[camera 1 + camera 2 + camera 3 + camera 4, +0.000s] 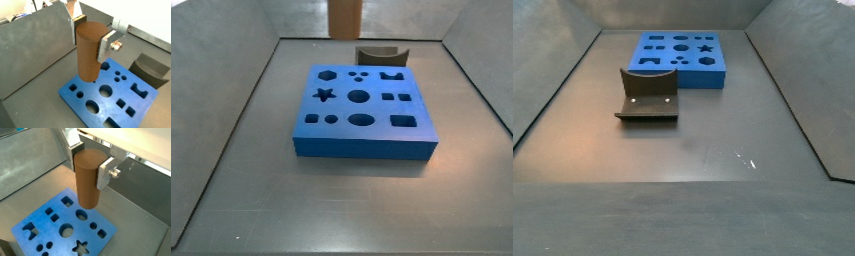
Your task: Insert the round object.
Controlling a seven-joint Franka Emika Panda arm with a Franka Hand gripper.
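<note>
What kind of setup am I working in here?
Probably a lab test cell for peg insertion: grey walls enclose the floor, with a blue block of shaped holes. The gripper holds the round object above it.

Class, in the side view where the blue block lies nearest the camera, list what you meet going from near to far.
Blue block, with the brown peg hanging above it at the top edge → dark grey notched block; the gripper itself is out of this view.

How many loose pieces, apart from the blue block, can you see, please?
2. The brown cylinder is held in the pincer above the blue block; the dark grey notched block lies on the floor beside it. Others may be out of view.
</note>
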